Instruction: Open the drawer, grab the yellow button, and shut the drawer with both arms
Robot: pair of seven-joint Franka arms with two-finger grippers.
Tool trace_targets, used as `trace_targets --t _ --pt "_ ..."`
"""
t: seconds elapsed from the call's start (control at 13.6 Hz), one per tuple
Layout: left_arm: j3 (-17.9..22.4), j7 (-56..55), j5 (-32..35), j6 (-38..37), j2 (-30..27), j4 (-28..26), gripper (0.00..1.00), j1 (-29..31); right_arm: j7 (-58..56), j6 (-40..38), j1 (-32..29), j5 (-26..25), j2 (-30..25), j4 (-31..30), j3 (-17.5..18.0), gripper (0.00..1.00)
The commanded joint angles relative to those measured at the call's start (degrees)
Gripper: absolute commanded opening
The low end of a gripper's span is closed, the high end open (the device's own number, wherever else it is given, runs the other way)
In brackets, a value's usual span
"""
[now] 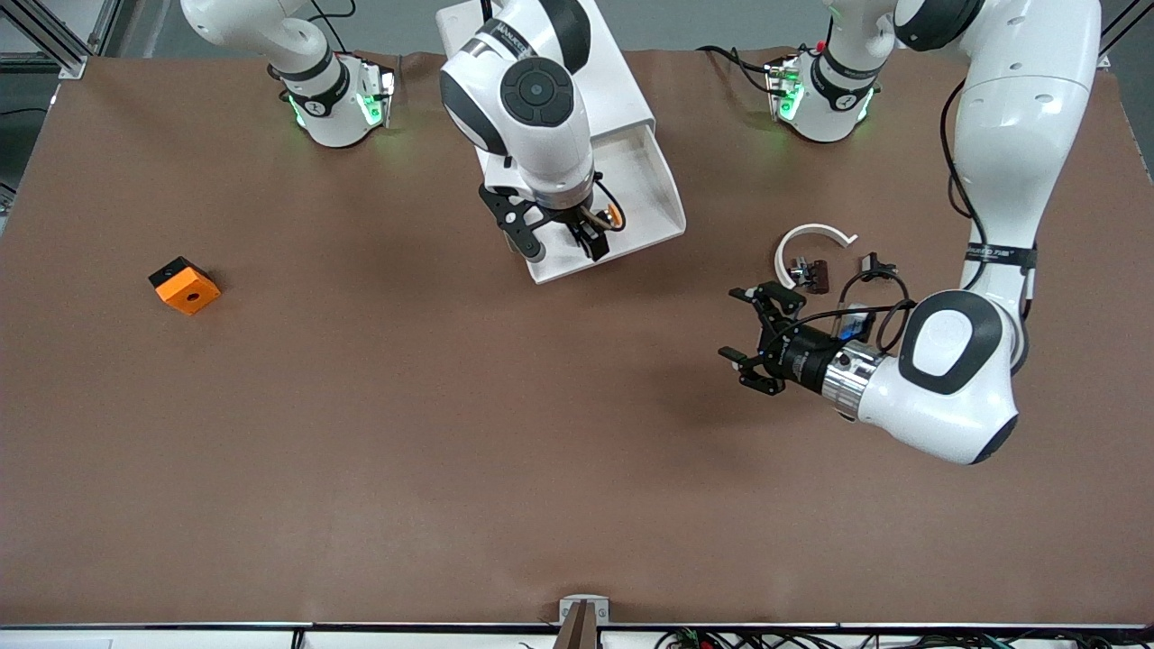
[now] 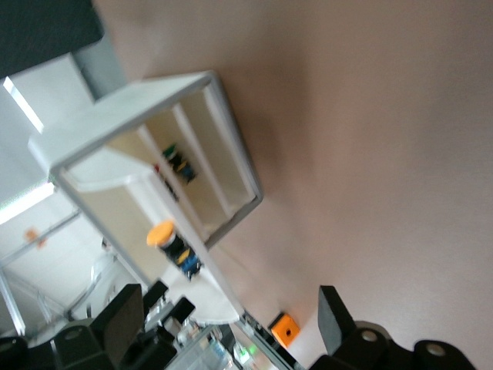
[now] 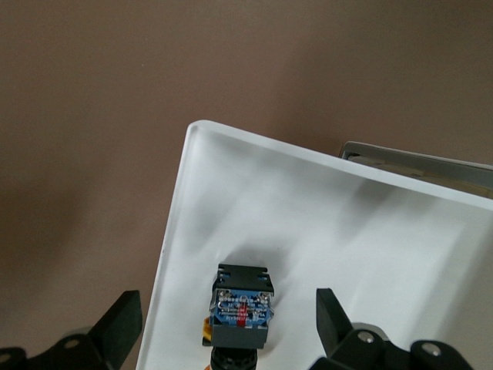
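Observation:
The white drawer (image 1: 665, 200) stands pulled out of its cabinet (image 1: 622, 86) toward the front camera. The button (image 1: 613, 214) lies on the drawer floor, its dark body and blue back facing the right wrist view (image 3: 243, 312). My right gripper (image 1: 563, 248) is above the drawer, open, its fingers (image 3: 123, 324) on either side of the button without touching it. My left gripper (image 1: 737, 326) is open and empty, held over bare table toward the left arm's end. In the left wrist view the drawer (image 2: 231, 185) and the button's orange cap (image 2: 162, 231) show side-on.
An orange square block with a hole (image 1: 185, 285) sits toward the right arm's end; it also shows in the left wrist view (image 2: 285, 330). A white ring piece (image 1: 811, 239) and small dark parts (image 1: 809, 273) lie by the left arm, with its black cable.

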Motion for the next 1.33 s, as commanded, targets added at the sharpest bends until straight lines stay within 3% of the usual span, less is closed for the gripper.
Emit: trace_targets --t 0.0,0.37,0.44,0.66,0.88,1.03,1.25 --pt "-0.4 10.4 9.3 -0.4 -1.5 0.9 1.0 -1.2 1.1 -0.1 1.0 -0.3 2.2 1.5 0.0 1.0" --pt "-0.7 37.5 25.3 1.7 -5.3 0.6 1.0 -1.4 0.9 -0.1 1.1 0.1 2.6 1.5 0.0 1.0" --pt "-1.1 42.8 29.3 2.3 -6.2 0.4 1.0 -1.7 1.0 -0.1 1.1 0.1 2.8 1.5 0.0 0.87" --pt "-1.8 47.4 33.4 2.3 -6.8 0.0 1.0 -2.5 0.9 -0.2 1.1 0.4 2.9 1.5 0.1 0.68" --pt "-6.9 57.0 40.5 2.8 -8.2 -1.0 1.0 -2.7 0.7 -0.1 1.5 0.3 3.3 1.6 0.1 0.44" --pt "-9.2 58.2 41.0 4.9 -9.7 -3.4 1.0 -2.5 0.3 -0.1 2.0 0.3 3.5 1.6 0.1 0.28" --pt "-11.8 58.2 41.0 12.2 -13.3 -11.9 1.0 -2.8 0.7 -0.1 1.9 0.2 3.5 1.7 0.1 0.2"
